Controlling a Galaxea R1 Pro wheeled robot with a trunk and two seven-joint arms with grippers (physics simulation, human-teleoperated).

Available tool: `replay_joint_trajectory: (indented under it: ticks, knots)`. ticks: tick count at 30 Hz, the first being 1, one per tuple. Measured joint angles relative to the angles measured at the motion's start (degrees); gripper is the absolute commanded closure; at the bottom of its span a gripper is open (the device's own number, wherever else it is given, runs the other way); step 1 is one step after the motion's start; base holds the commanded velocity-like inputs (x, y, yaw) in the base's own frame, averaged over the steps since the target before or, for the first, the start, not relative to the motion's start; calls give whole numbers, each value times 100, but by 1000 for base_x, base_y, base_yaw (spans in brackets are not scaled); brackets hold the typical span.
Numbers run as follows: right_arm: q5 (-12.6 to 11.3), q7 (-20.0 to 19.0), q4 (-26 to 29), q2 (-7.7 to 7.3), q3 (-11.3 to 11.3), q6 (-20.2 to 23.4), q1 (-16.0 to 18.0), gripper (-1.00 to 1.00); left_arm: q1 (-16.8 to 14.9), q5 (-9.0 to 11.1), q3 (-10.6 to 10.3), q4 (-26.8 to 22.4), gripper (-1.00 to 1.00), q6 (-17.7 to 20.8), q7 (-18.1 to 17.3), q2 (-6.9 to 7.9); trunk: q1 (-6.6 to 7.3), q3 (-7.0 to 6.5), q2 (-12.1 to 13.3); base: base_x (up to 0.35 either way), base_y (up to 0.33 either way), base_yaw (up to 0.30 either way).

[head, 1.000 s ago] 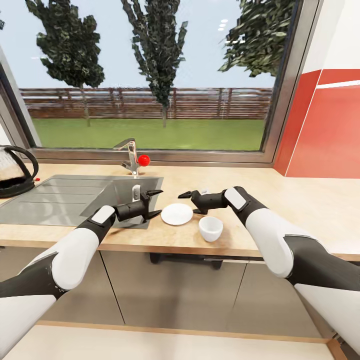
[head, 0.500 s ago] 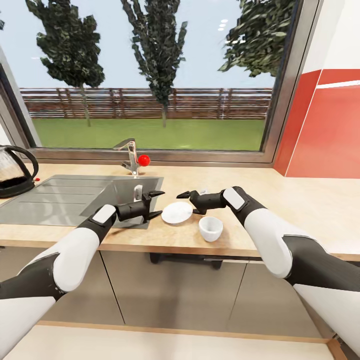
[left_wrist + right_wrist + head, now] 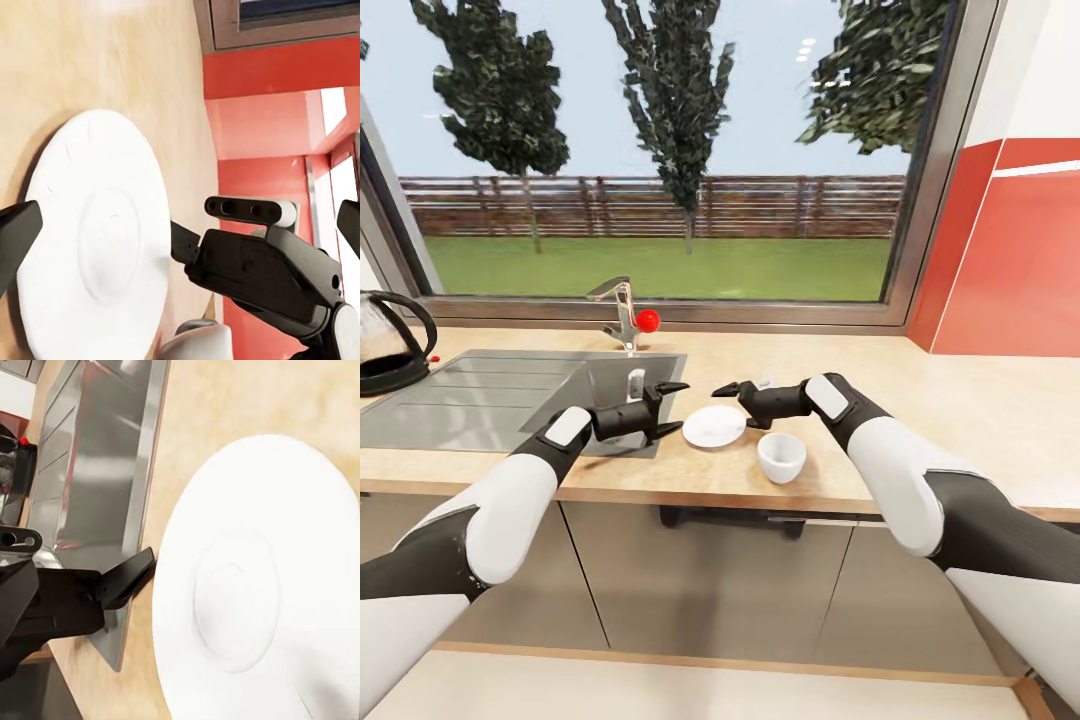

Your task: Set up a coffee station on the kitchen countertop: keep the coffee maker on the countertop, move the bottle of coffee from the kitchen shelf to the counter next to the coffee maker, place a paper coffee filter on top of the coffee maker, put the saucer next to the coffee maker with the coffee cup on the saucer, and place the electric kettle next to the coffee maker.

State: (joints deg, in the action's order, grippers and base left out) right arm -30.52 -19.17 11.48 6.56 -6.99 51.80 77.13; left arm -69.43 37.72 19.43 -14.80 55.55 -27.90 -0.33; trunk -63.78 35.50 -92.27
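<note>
— How's the light?
— Bright, even daylight from the window point(image 3: 660, 150); only faint, soft shadows lie on the table point(image 3: 980, 400).
— Any blur?
— The head view is sharp. In the wrist views the saucer point(image 3: 255, 585) looks washed out, near-white with little detail.

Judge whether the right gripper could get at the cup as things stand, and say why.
Probably yes. The cup stands upright on the counter just beside and below the right gripper, apart from the saucer, with nothing between them; the gripper looks open.
</note>
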Motion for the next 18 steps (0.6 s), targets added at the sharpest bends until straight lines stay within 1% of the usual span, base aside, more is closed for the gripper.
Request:
replay_joint_trajectory:
  ticks: [18]
  knots:
    - [-2, 0, 0, 77, 1, -14, 0, -100, 0, -8, -5, -12, -100, -1, -2, -17, 0, 0, 0, 0, 0, 0]
